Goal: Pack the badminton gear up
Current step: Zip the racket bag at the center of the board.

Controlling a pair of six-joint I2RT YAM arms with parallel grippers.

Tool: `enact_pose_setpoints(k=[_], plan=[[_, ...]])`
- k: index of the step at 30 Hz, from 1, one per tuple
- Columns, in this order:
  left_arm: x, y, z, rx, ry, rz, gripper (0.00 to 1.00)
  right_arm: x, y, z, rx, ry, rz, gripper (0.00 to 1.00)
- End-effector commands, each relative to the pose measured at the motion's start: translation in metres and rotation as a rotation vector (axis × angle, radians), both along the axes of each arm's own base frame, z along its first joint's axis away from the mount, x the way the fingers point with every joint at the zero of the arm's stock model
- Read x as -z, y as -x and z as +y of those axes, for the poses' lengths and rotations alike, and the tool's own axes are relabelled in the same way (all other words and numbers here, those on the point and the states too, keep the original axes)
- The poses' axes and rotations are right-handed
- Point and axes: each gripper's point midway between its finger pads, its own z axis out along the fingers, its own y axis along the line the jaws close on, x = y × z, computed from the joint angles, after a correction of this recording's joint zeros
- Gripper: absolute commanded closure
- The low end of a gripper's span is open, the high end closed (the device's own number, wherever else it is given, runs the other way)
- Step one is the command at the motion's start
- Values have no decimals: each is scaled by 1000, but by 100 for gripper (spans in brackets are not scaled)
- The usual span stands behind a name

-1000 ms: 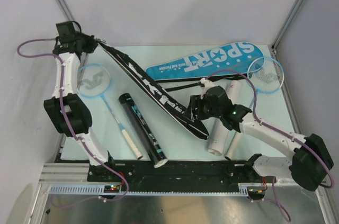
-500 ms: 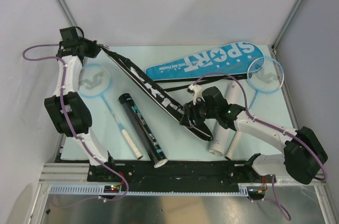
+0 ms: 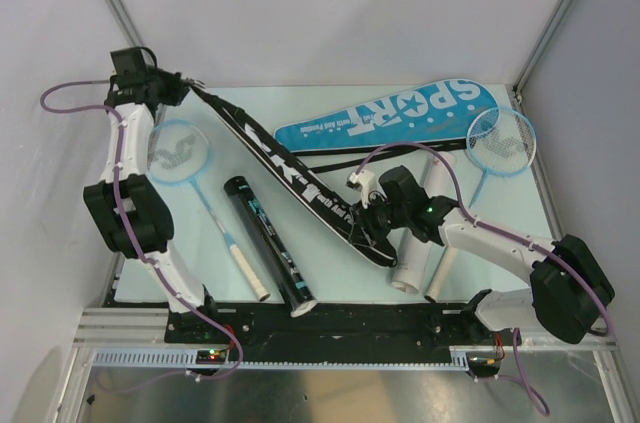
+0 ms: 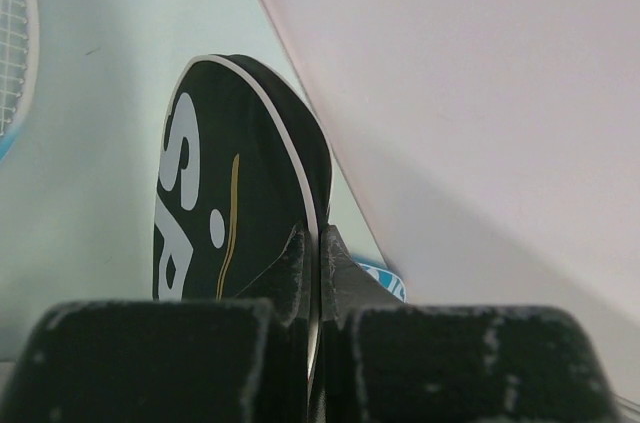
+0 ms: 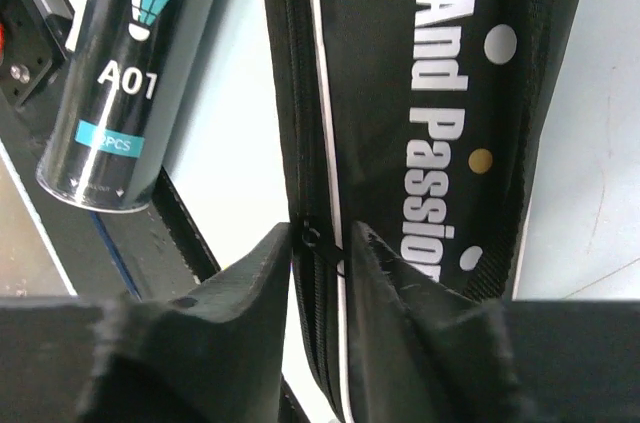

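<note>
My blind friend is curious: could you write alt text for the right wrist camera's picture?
The right gripper straddles the zipper pull on the edge of a black cover. A black tube marked A01 lies upper left.

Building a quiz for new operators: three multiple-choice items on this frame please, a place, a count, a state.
1. Where does the black tube lie?
A. between the left racket and the black cover
B. at the far right corner
C. across the left racket's head
2. How many blue-framed rackets show in the top view?
A. one
B. two
C. four
3. The left gripper: how do its jaws stand?
A. wide open, empty
B. shut on the black cover's edge
C. shut on a racket handle
Key: 1A, flanked by both; 2B, the right racket sits far right; 3B, left wrist view shows the rim pinched.
</note>
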Motion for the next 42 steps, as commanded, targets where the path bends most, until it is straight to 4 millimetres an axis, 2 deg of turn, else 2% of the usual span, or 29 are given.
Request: enact_pose_setpoints(k=[1,3,6,10,14,22,26,29,32,37,42], plan=[[-81,-8,5,-17,-43,-216,100,3,9,-6,-43,20,7,74],[-80,-9,6,-18,-44,-213,100,1,9,-6,-42,16,1,91],[-76,-10,8,-24,-52,-206,100,-5,9,-7,-46,-7,-6,99],[-73,-12,14,-44,-81,-200,100,-12,7,-14,-23,-31,-16,100],[-73,-14,25,-79,-130,-195,100,-10,8,-28,37,0,25,100],[-81,-20,38,-111,-204,-211,100,2,39,-47,-19,76,128,100],[-87,-25,39,-112,-218,-226,100,0,46,-46,-48,66,159,100],[-90,-26,43,-120,-238,-229,100,-15,40,-41,-23,39,183,100],[-90,-28,44,-121,-251,-230,100,-30,43,-36,-59,13,226,100],[-86,-32,47,-123,-260,-224,100,-21,49,-48,-31,88,274,100],[-87,-36,47,-123,-273,-227,100,-17,51,-49,-15,103,313,100]])
